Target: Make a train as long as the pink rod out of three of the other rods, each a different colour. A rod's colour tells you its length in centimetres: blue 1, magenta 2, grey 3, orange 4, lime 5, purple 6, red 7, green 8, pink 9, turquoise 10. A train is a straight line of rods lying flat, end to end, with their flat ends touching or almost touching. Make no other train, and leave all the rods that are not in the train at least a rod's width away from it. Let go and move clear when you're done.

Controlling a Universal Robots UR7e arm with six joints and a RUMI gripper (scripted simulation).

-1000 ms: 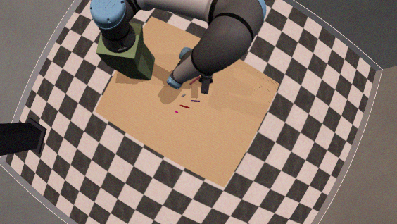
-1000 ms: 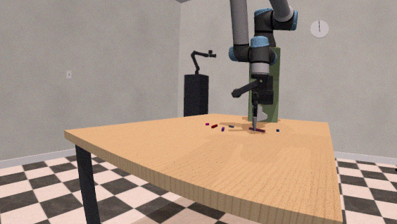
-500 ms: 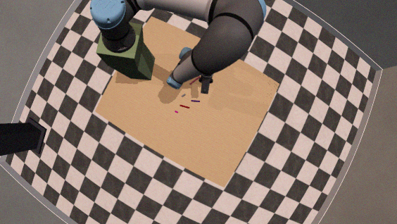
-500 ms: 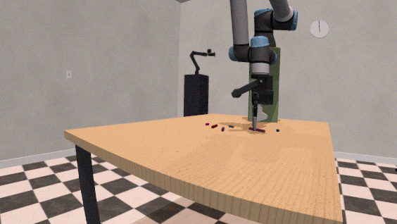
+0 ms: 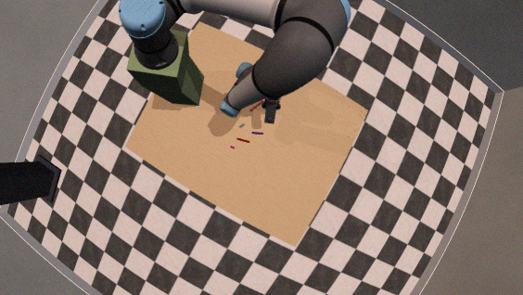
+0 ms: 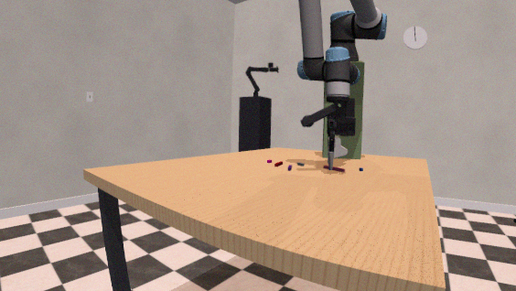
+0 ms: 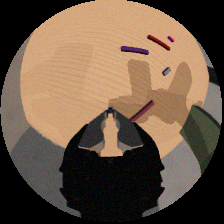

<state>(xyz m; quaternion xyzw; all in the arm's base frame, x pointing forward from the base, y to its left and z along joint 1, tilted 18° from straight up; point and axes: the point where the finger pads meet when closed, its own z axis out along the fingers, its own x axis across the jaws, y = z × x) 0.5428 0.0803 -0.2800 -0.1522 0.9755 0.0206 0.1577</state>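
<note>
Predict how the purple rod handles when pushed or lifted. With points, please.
The purple rod (image 5: 258,133) (image 6: 289,167) (image 7: 135,50) looks straight and solid, so probably stiff. It's long for its width, so an off-centre push would likely swivel it. Small and slim, it's probably light and easily nudged.

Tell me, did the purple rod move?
No. In the top view, the purple rod lies in the same spot against the table's edges as before.
</note>
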